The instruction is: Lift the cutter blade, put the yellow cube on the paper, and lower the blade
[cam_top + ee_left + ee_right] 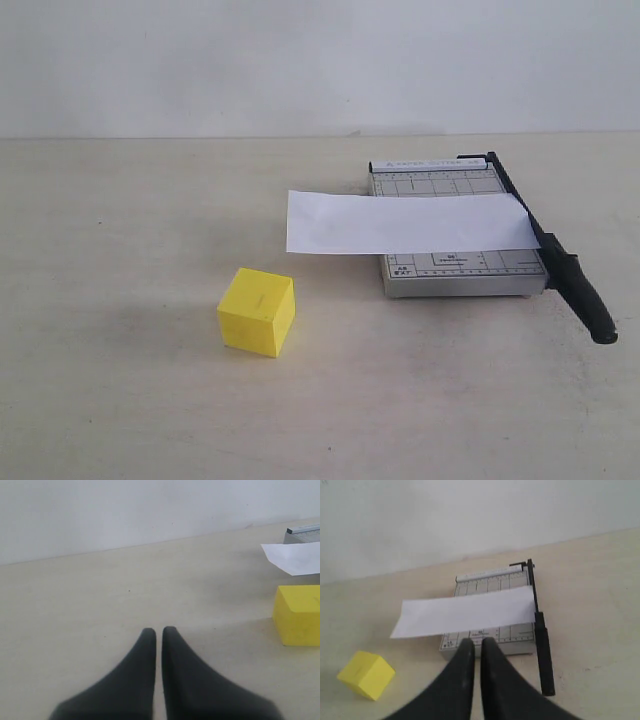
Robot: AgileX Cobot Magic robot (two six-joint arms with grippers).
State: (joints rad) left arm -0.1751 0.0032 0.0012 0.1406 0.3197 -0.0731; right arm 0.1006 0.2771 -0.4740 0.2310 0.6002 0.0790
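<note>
Cube (256, 311) sits nearest in the exterior view, on the table (120, 380), apart from the base (455, 272). Paper (410, 222) lies across the base, with the blade (578, 295) down along its edge.

Left wrist view: left pincer (159, 631) closed and empty, cube (298, 615) ahead, off to one side.

Right wrist view: right pincer (477, 642) closed but for a slit, empty. The paper (465, 614) is well beyond its tips, the blade (543, 650) lowered.
</note>
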